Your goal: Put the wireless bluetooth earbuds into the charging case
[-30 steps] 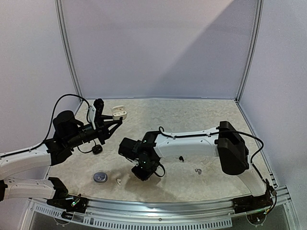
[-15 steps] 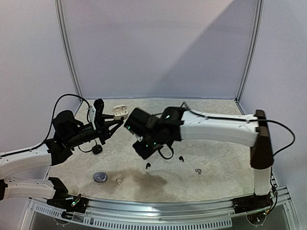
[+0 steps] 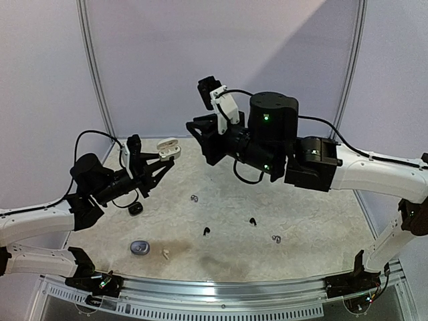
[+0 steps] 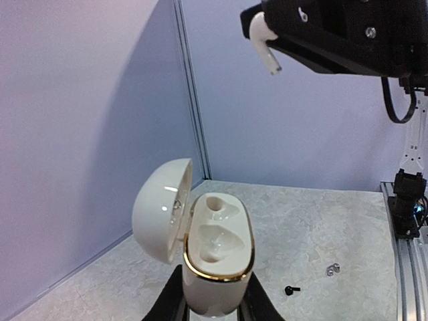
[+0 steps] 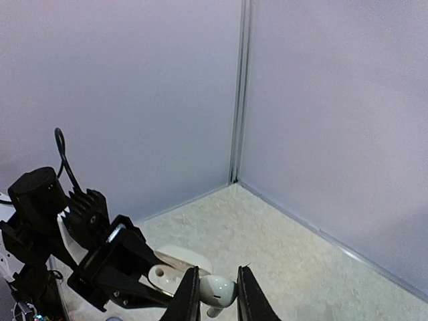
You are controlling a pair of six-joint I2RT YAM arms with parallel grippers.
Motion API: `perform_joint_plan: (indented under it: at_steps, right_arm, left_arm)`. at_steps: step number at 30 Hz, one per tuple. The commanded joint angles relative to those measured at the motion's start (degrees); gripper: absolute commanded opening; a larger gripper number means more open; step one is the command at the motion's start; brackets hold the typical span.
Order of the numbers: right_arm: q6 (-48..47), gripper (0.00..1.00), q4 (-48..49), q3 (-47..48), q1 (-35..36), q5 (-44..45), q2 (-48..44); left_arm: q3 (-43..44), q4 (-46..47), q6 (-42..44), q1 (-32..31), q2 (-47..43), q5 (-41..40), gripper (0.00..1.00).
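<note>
White earbud (image 5: 217, 290): glossy, rounded head with a short stem; pinched between the right gripper's (image 5: 216, 275) black fingers, high above the table (image 3: 314, 194).
Charging case (image 4: 215, 267): smooth white pebble with a gold rim, lid swung open to one side, two moulded hollows showing.
Left gripper (image 4: 212, 305): fingers pressed on the case's lower sides, holding it upright off the table.
Black earbuds (image 3: 206, 231): two, lying apart on the table.
Silvery earbuds (image 3: 276, 239): two, well apart.
Second white earbud (image 3: 164, 252): beside a grey-blue case (image 3: 139, 247).
Table: beige, marbled, matt.
</note>
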Motion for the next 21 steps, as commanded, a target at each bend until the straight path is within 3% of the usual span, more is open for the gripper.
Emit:
perform_joint_plan:
  at_steps: [1, 12, 21]
  right_arm:
    - [-9.5, 0.00, 13.2, 0.0, 0.2, -7.7, 3.5]
    - [-13.3, 0.00, 14.5, -1.5, -0.8, -14.2, 6.1]
    - [-13.6, 0.00, 11.8, -3.2, -1.9, -13.3, 6.5]
  left_arm:
    - [-1.5, 4.9, -0.8, -1.1, 0.4, 1.1, 0.00]
    - [-1.8, 5.2, -1.9, -1.0, -0.2, 2.0, 0.00]
    - [-0.9, 5.2, -6.4, -0.9, 0.4, 2.8, 0.00]
